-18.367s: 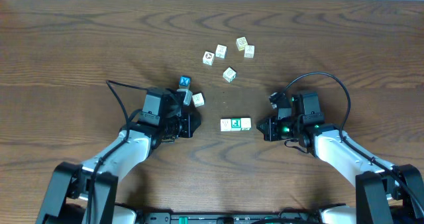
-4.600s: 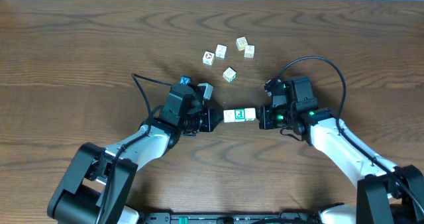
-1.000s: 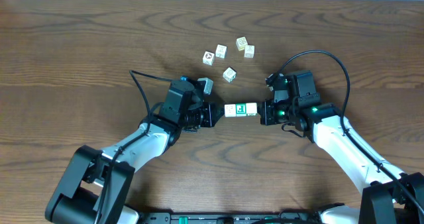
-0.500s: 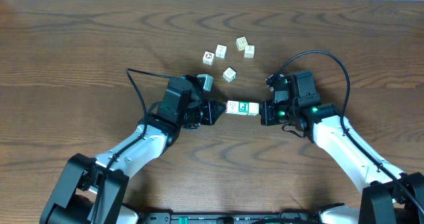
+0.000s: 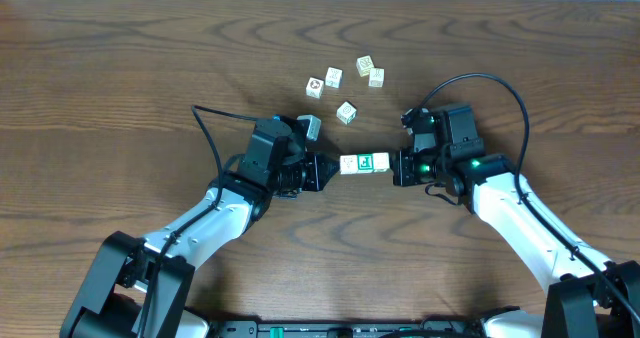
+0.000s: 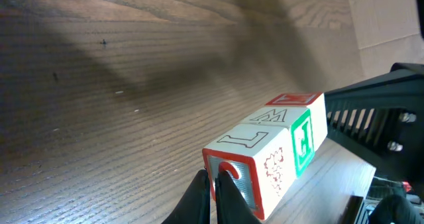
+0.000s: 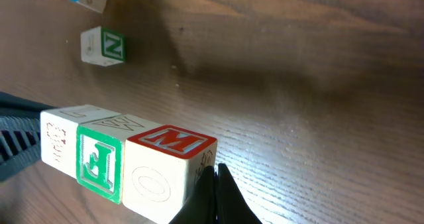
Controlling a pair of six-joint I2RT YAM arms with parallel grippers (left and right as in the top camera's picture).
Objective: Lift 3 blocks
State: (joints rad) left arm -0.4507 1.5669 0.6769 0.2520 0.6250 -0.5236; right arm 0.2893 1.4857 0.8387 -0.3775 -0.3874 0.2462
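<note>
Since the first frame the three blocks (image 5: 364, 164) have risen off the table (image 5: 120, 78) as one row, squeezed endwise between left gripper (image 5: 328, 170) and right gripper (image 5: 397, 166), each with fingers together. We read M, W, L on them.

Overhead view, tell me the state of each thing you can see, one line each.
Block row: three end to end, squeezed between both pincers, off the table.
Left pincer: shut, tip pressing the row's left end.
Right pincer: shut, tip pressing the row's other end.
Loose cubes: seven, resting on the table, untouched.
</note>
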